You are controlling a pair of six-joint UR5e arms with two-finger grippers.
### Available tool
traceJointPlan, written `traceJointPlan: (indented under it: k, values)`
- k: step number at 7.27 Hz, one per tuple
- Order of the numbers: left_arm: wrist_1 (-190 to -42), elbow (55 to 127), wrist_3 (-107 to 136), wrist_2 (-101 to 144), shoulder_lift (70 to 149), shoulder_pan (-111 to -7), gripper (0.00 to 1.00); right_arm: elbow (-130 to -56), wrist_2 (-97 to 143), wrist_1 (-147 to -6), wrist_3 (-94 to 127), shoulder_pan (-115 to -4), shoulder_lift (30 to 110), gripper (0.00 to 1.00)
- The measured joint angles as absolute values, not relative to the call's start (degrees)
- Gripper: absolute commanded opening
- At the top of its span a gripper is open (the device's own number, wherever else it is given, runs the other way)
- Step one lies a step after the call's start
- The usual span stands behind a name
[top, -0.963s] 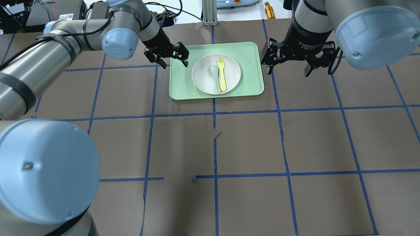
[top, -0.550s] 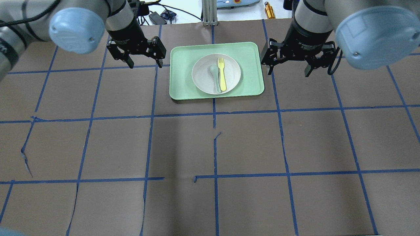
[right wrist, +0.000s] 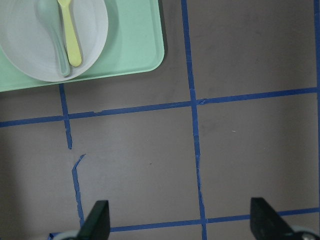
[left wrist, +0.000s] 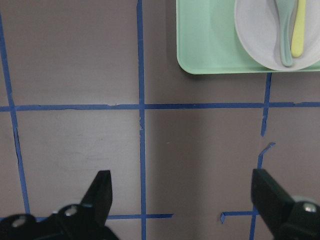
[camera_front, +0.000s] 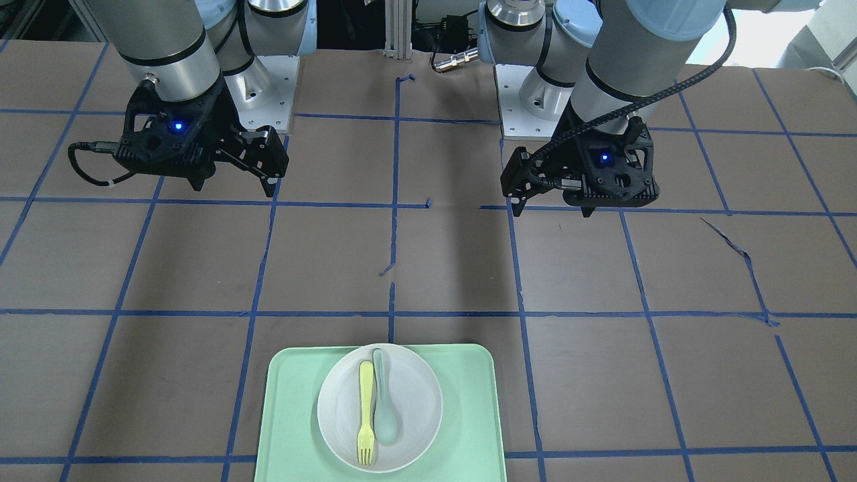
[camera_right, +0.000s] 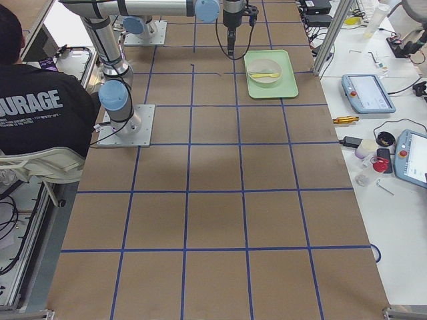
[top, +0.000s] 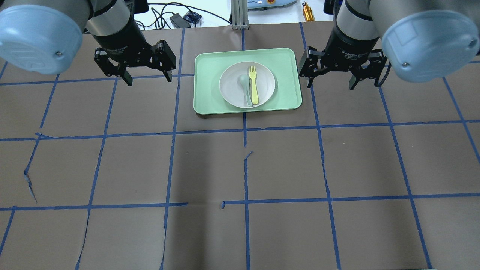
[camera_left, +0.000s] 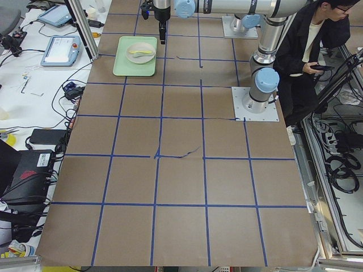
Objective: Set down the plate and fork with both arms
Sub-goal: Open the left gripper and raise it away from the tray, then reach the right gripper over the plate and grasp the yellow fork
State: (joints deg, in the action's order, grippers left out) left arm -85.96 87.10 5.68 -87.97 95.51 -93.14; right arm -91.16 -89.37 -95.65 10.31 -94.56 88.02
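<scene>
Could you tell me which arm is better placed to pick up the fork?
Probably the right arm: the right gripper hangs open close beside the tray, nearer than the left gripper, and the fork lies on its side of the spoon.

Silver-grey arms carry light-blue joint caps and black, blue-lit hands.

I'm seeing the left gripper and right gripper both pointing straight down, jaws spread wide -- empty.
</scene>
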Motion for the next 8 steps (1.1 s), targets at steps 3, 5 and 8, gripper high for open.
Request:
traceJointPlan:
  k: [3, 5, 8]
  values:
    - [-85.84, 88.17, 5.88, -87.98, 94.85, -93.16, 1.0, -88.47, -89.26, -102.86, 10.3, -96.02, 80.07, 0.98]
    - [-85.79, 88.29, 5.89, -88.02, 94.93, -93.16, 1.0, -77.75, -89.33, -104.44, 10.8, -97.21, 65.02, 0.92]
    - [-85.18, 90.16, 5.91, -87.93, 94.42, -93.22, 1.0, -64.46, -89.05, -104.75, 12.75, -98.84, 47.83, 0.34]
